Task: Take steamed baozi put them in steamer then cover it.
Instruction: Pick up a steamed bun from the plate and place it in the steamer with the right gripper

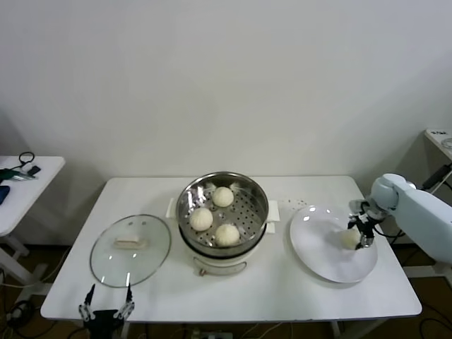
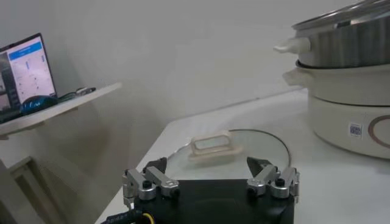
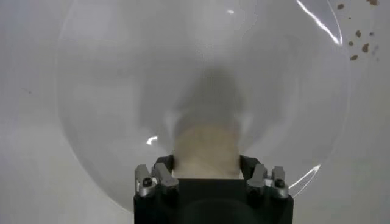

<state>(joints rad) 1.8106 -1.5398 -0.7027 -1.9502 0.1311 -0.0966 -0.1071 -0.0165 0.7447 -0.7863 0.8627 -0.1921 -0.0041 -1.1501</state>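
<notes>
My right gripper (image 1: 359,236) is clenched on the last steamed baozi (image 1: 350,238), which sits on the white plate (image 1: 318,244) just right of the steamer (image 1: 222,212). Three buns already lie in the steamer's tray, so this one must travel left. In the right wrist view my fingers hide the bun's sides. My left gripper (image 1: 106,305) hangs released beside the cover (image 1: 131,249), left of the steamer.

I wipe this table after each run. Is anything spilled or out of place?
Only small brown crumbs scattered on the table between the steamer and the white plate. The glass lid lies flat on the table; nothing else looks odd.
</notes>
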